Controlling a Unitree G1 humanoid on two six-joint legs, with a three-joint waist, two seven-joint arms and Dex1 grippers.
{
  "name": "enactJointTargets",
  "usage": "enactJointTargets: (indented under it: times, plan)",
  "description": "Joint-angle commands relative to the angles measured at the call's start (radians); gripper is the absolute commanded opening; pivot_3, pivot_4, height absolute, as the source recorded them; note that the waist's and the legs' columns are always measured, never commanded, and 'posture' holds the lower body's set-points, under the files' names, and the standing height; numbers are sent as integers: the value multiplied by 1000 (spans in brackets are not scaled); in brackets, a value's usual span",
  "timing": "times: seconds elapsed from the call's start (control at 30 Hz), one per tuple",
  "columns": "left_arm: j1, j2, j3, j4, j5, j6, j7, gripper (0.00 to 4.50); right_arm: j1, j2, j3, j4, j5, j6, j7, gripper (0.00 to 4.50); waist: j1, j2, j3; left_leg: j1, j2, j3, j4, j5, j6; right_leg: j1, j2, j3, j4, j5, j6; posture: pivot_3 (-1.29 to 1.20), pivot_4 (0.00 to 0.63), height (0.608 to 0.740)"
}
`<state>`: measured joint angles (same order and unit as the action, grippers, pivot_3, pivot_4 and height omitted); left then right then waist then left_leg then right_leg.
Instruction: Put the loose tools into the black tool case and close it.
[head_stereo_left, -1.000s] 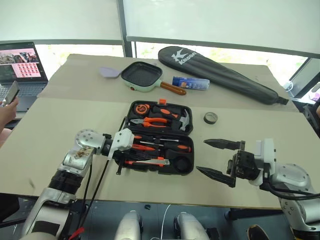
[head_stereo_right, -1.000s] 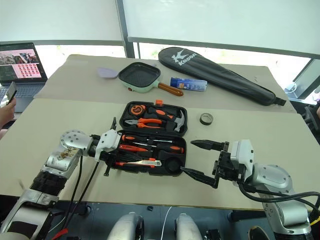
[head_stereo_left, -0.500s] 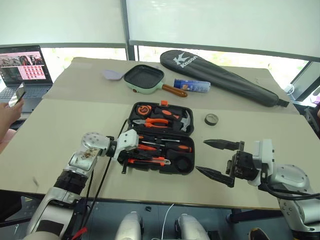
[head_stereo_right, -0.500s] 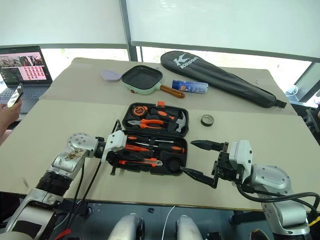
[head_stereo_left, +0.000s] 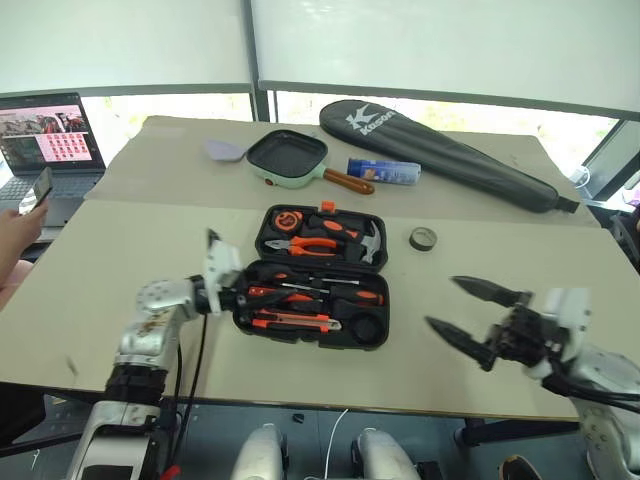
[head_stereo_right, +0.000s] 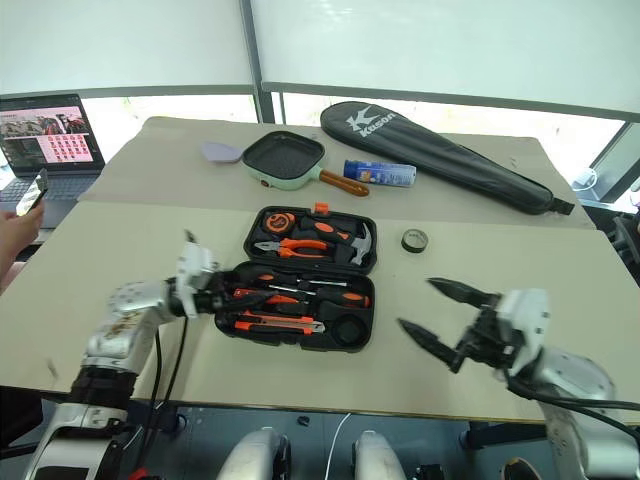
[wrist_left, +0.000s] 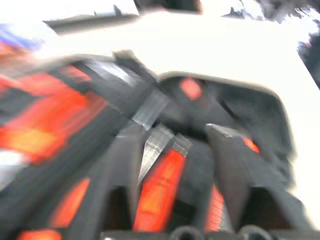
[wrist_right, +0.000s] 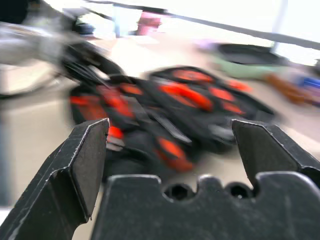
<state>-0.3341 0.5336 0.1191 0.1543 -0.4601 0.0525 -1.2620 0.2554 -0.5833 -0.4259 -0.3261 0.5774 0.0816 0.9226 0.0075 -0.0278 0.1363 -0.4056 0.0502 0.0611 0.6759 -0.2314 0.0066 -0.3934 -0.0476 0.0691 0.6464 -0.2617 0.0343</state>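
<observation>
The black tool case (head_stereo_left: 372, 337) lies open in the middle of the table. Its far half holds pliers and a hammer. In the near half lie the black-and-orange screwdrivers (head_stereo_left: 345, 296) and the utility knife (head_stereo_left: 291, 321). The dark grey tape roll (head_stereo_left: 422, 238) lies loose on the table to the right of the case. My left gripper (head_stereo_left: 236, 296) is at the case's left end, pointing into it; in the left wrist view its fingers (wrist_left: 122, 170) stand apart with nothing gripped. My right gripper (head_stereo_left: 442, 302) hangs wide open and empty to the right of the case, below the tape roll.
A green frying pan (head_stereo_left: 290, 155), a blue tube (head_stereo_left: 383, 170) and a long black racket bag (head_stereo_left: 440, 150) lie at the back. A laptop (head_stereo_left: 45, 130) stands far left, and a person's hand (head_stereo_left: 20, 215) holds a phone there. The table's front edge runs just below both grippers.
My left gripper has opened, lifted and drawn back left to the case's end. My right gripper has moved right, away from the case, still wide open.
</observation>
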Motion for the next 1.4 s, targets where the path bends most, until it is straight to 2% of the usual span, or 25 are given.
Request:
enactJointTargets:
  times: [0.03, 0.07, 0.1, 0.23, 0.37, 0.47, 0.53, 0.6, 0.73, 0.87, 1.03, 1.07, 1.4]
  plan:
    - [71, 75, 84, -61, -75, 15, -51, 3997, 48, 37, -90, 53, -53, -124, -35, 4500, -7, 0, 0, 0, 0, 0, -1, 0, 0, 0, 0, 0, 0, 0, -1, 0, 150, 740]
    - [89, 96, 106, -50, -83, 13, -62, 4383, 64, 53, -103, 81, -67, -152, -45, 4500, -10, 0, 0, 1, 0, 0, -2, 0, 0, 0, 0, 0, 0, -1, -1, 0, 150, 740]
    - [104, 117, 131, -34, -95, 16, -68, 4478, 82, 66, -111, 110, -84, -178, -51, 4500, -12, 0, 0, 1, 1, 0, -2, 0, 0, 0, 0, 0, 0, -1, -1, 0, 150, 740]
    - [129, 161, 190, -12, -151, 68, -81, 4478, 88, 61, -88, 151, -113, -187, -59, 4500, -17, 1, 1, 2, 1, 0, -2, 0, 0, 0, 0, 0, 1, -1, -2, 0, 150, 740]
    - [130, 168, 197, -30, -179, 121, -73, 4478, -63, -60, 0, 144, -204, 26, -161, 4500, -28, 2, 1, 3, 1, 1, -2, 0, 0, -2, -3, 2, 1, -1, -2, 0, 150, 740]
    - [121, 153, 201, -28, -186, 141, -36, 4478, -389, -207, 211, 237, -306, 278, -135, 4500, -43, 2, 4, 5, 0, 1, -2, 0, 0, -2, -3, 3, 1, -1, -2, 0, 150, 740]
    - [117, 150, 199, -20, -181, 138, -27, 4478, -547, -244, 315, 312, -361, 347, -110, 4500, -49, 3, 5, 4, 0, 1, -2, 1, 0, -4, -4, 4, 1, 0, -2, 0, 150, 740]
    - [110, 147, 198, -8, -172, 130, -22, 4478, -730, -237, 419, 447, -412, 354, -55, 4500, -45, 1, 5, 0, -1, 1, -2, 1, 0, -6, -1, 2, 2, 0, -2, 0, 150, 740]
    - [88, 141, 189, 12, -152, 97, -16, 4478, -1104, -126, 592, 793, -519, 371, 13, 4500, -43, 0, 6, -7, 1, 2, -8, 1, 0, -15, 2, 2, 1, -1, -4, 0, 150, 740]
    - [90, 136, 162, -26, -145, 94, -23, 4478, -1283, -53, 708, 1096, -630, 279, 73, 4500, -36, 0, 6, -20, 0, 2, -9, 1, 0, -30, 1, 2, 3, 0, -4, 0, 150, 740]
    - [106, 135, 141, -88, -144, 95, -23, 4478, -1391, 4, 772, 1343, -723, 171, 102, 4500, -22, 0, 6, -26, -1, 3, -8, 1, 0, -31, -3, -1, 3, 0, -3, 0, 150, 740]
    - [110, 135, 139, -100, -145, 95, -22, 4500, -1406, 16, 774, 1374, -732, 160, 102, 3982, -24, 0, 6, -26, -2, 4, -8, 1, 0, -31, -4, -1, 3, 0, -2, 0, 150, 740]
    - [115, 142, 122, -167, -154, 109, -37, 4500, -1465, 62, 741, 1508, -777, 44, 94, 613, -30, 0, 6, -20, -3, 5, -8, 2, -2, -29, -6, 0, 3, 1, -1, 0, 150, 740]
